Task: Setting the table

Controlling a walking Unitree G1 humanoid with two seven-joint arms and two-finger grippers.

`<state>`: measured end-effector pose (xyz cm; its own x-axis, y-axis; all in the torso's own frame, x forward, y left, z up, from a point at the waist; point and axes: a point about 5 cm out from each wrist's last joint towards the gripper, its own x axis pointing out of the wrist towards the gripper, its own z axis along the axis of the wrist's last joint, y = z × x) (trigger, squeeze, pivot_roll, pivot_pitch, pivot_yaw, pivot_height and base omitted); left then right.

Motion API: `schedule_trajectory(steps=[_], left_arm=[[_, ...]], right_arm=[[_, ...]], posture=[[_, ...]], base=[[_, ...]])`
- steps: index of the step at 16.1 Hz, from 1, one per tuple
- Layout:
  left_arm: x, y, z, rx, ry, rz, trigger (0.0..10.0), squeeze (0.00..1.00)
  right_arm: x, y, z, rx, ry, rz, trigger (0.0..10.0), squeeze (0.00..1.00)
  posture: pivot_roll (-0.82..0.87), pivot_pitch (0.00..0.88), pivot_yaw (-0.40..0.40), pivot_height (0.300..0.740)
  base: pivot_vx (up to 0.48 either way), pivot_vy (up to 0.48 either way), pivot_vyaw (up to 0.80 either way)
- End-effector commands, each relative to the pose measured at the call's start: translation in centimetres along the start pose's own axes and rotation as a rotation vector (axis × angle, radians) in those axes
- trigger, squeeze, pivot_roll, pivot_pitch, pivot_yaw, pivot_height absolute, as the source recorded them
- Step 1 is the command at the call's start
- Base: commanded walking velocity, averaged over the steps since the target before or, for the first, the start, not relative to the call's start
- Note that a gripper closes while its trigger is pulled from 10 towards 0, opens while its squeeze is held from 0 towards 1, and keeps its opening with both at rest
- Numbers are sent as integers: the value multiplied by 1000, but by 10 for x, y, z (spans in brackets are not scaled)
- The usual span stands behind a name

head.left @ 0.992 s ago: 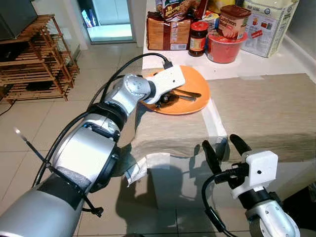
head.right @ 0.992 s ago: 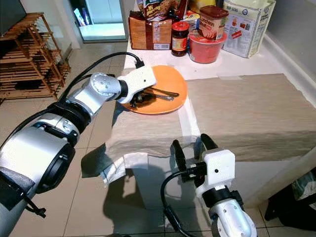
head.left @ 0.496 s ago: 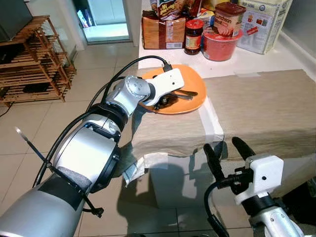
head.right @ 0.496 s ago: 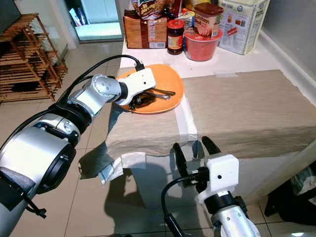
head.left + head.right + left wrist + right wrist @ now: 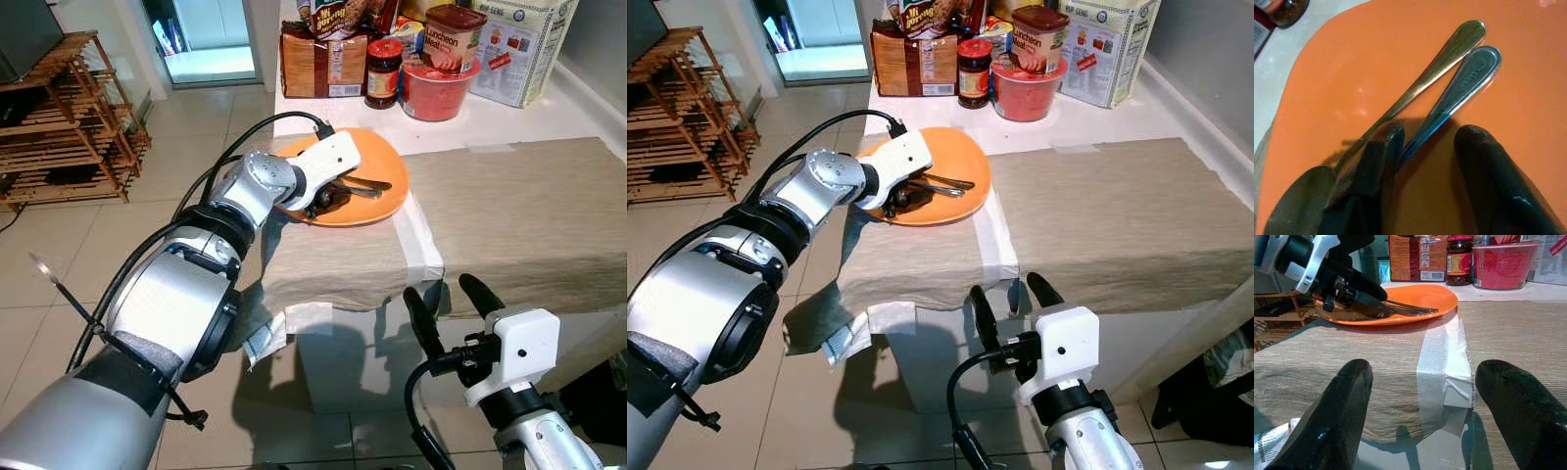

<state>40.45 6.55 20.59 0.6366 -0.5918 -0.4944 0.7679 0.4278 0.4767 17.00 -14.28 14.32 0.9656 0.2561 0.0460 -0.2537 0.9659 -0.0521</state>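
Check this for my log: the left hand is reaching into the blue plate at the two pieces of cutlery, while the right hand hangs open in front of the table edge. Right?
One slip: the plate is orange, not blue, as the left eye view shows. The rest holds: the left hand is at the two pieces of cutlery on it, and the right hand hangs open before the table edge.

Two black fingers point(image 5: 1342, 416) of the right gripper point(image 5: 1425, 423) are seen spread wide at the bottom of the frame. An orange plate point(image 5: 1442, 296) with cutlery point(image 5: 1410, 309) is set at upper centre, reached into by the left gripper point(image 5: 1369, 301).
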Motion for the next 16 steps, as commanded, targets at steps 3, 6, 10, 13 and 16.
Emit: schedule_trajectory(steps=[3,6,10,13,16], left_arm=[[2,-6,-12,-54,54,-33,0,0],[3,-9,-17,-74,77,-49,0,0],[1,-8,-19,-67,79,-69,0,0],[-4,0,-12,-56,42,-68,0,0],[-12,11,1,-47,-26,-78,0,0]], right_arm=[[-1,2,4,1,-9,4,10000,0],[-1,3,4,2,-7,4,10000,0],[0,2,2,2,-1,2,10000,0],[2,3,0,4,0,5,10000,0],[5,4,-2,11,-1,10,10000,0]], posture=[[-207,92,107,740],[-207,93,108,740],[-203,91,108,740],[-188,75,107,740],[-171,65,104,740]], base=[[0,0,0],[0,0,0],[0,0,0],[0,0,0],[0,0,0]])
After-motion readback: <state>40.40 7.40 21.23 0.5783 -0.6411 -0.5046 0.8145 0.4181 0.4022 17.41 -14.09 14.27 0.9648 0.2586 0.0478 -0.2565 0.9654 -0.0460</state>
